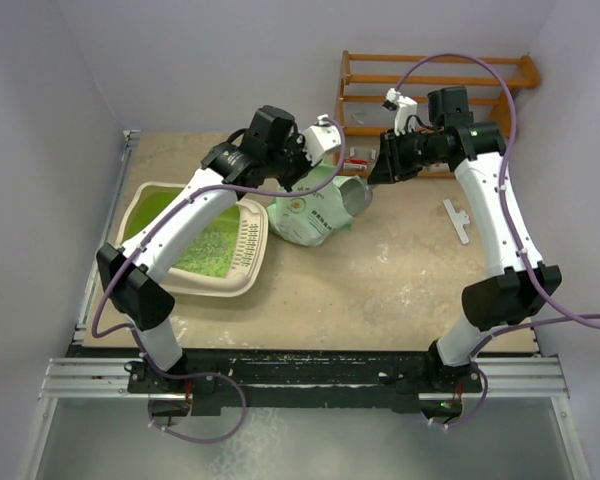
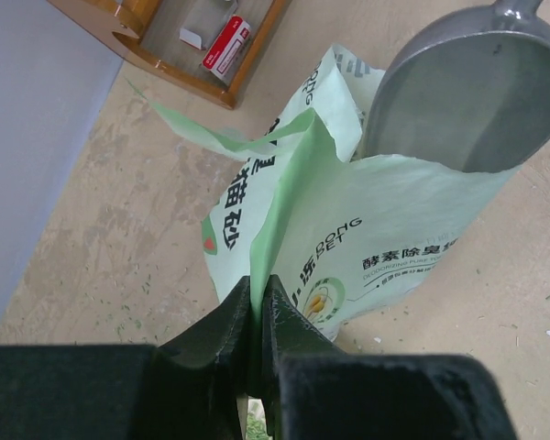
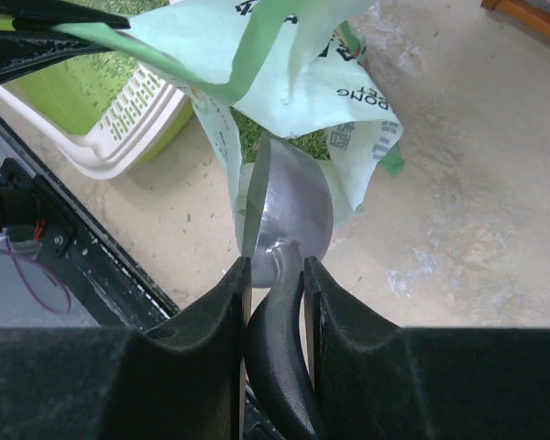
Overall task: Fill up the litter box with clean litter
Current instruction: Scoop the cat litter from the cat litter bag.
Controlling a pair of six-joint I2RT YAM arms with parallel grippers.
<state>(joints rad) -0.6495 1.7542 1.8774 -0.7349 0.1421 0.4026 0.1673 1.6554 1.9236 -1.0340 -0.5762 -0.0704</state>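
On the left of the bench (image 1: 400,280) sits the litter box (image 1: 220,288), with a thin spread of clean litter (image 1: 212,250) over its green floor, so the filling looks only partly done. Just right of it stands the litter bag (image 1: 315,215). The left hand (image 1: 318,148) reaches across to the bag's far rim. The right hand (image 1: 380,172) brings a metal scoop (image 1: 355,197) to its mouth from the right.

From the left wrist, the left hand's jaws are pinched tight on a raised fold of the bag's edge (image 2: 259,275), probably to hold the limp mouth up and open. The scoop's bowl (image 2: 477,92) just beyond shows bare metal.

From the right wrist, the right hand (image 3: 275,275) is clamped narrowly on the scoop's handle. The bowl (image 3: 293,206) points down between the bag's flaps, where greenish granules show. This looks like the start of a dip for another load.
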